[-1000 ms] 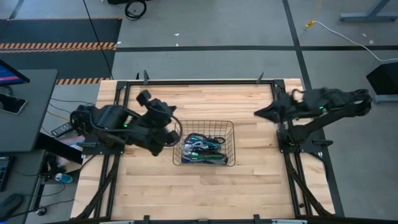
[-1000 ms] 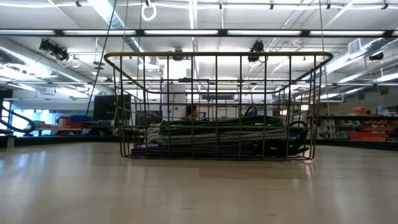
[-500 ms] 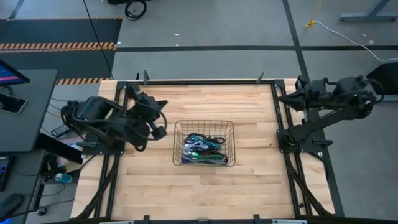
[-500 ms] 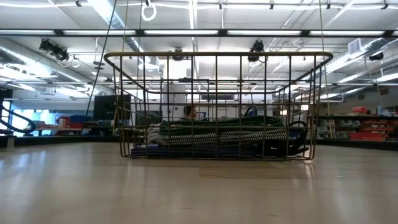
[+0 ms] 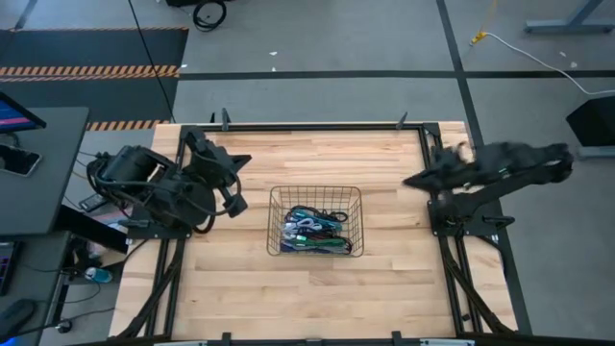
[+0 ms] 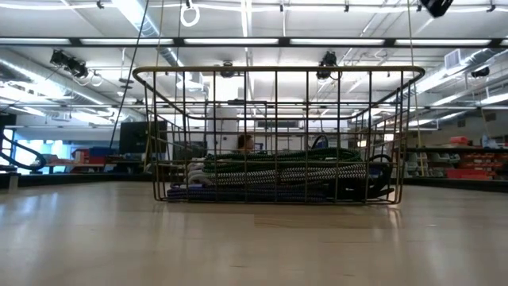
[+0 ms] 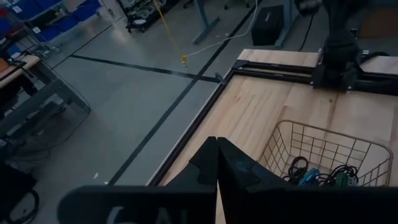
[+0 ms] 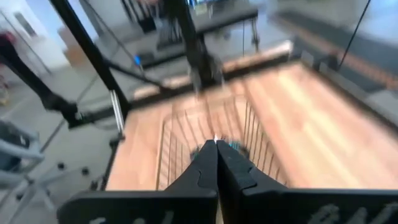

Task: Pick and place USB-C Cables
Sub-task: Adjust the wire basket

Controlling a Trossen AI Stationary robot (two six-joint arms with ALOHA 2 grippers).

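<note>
High view puts the USB-C Cables point(image 5: 315, 231) bundled inside the wire-mesh basket point(image 5: 315, 193) at mid tabletop point(image 5: 317, 288); my left tool point(image 5: 233, 204) sits just left of the basket, fingers pressed together, holding nothing; my right tool point(image 5: 411, 181) hangs near the right edge, likewise closed and empty.

The pale wooden tabletop point(image 5: 384, 279) carried one bronze-coloured wire basket point(image 5: 272, 219) near its middle, holding coiled cables point(image 5: 312, 231).
</note>
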